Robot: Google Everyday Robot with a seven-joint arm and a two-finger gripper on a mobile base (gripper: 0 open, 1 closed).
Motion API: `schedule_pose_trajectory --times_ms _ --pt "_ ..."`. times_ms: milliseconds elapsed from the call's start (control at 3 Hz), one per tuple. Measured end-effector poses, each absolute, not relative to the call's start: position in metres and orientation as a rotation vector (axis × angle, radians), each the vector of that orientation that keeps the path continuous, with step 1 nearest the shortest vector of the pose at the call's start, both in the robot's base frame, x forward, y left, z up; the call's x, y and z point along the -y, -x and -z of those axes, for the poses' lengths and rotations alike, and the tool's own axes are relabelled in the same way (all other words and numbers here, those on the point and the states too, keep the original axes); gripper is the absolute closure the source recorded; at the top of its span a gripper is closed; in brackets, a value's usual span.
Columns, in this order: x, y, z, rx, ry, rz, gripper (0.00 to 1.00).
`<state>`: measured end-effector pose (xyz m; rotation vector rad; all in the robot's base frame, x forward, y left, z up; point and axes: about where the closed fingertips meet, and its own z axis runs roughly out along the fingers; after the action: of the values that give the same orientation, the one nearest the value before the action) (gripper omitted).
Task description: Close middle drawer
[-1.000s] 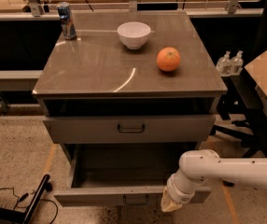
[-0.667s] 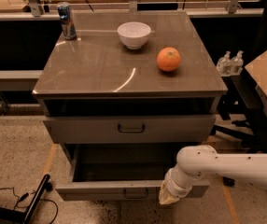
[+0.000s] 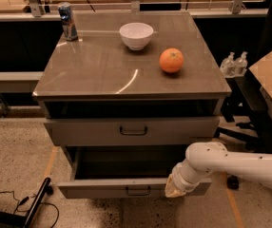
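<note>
The middle drawer (image 3: 102, 188) is the long low grey front with a small dark bail handle (image 3: 138, 191). It stands pulled far out at the bottom of the cabinet, and its dark inside shows. My gripper (image 3: 176, 188), at the end of the white arm (image 3: 231, 164) coming in from the right, is against the right part of that drawer's front panel. Above it, the taller-fronted drawer (image 3: 79, 129) with the larger handle is out a little way.
On the cabinet top (image 3: 93, 75) stand a can (image 3: 68, 21), a white bowl (image 3: 136, 35) and an orange (image 3: 171, 61). A dark chair (image 3: 255, 103) and a table are to the right. A black bar and cables lie on the floor at lower left (image 3: 34, 208).
The gripper and arm have moved away from the camera toward the cabinet. The middle drawer's front has slid inward a little with them.
</note>
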<state>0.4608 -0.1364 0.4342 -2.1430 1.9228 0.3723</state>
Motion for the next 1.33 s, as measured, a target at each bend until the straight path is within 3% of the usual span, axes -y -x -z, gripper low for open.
schedule_pose_trajectory --times_ms 667,1333 --pt "0.149 -0.459 -0.439 -1.967 2.078 -0.385 1.00" --pt "0.142 -0.417 -0.414 -1.997 2.094 -0.491 1.00"
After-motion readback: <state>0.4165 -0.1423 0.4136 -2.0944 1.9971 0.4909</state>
